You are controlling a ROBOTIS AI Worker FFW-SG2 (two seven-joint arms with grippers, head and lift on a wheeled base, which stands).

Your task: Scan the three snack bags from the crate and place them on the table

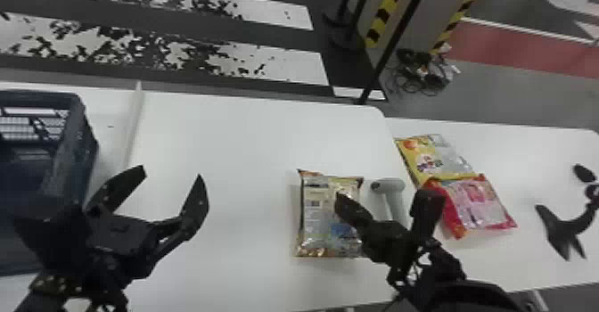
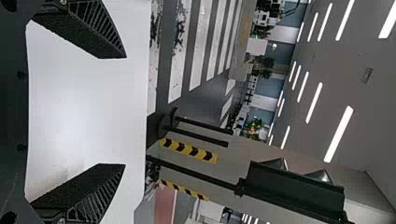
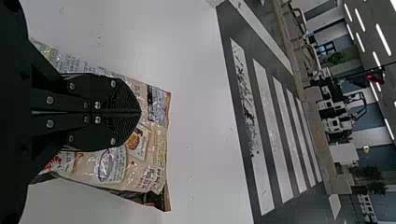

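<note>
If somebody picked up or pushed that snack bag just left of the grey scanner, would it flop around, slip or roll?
The bag would probably bend rather than stay stiff, as its wrapping looks thin and creased. Its glossy surface might make it a bit slippery. Rolling seems unlikely, since it lies on its broad side on the table.

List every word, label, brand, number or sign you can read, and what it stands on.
I can quote no text with confidence.
Yellow snack bag: bright print on its face, too blurred to read.
Red snack bag: print, too small to read.
Gold-edged snack bag: a pale printed panel, too small to read.
Snack bag in the right wrist view: several printed patches, too blurred to quote.
</note>
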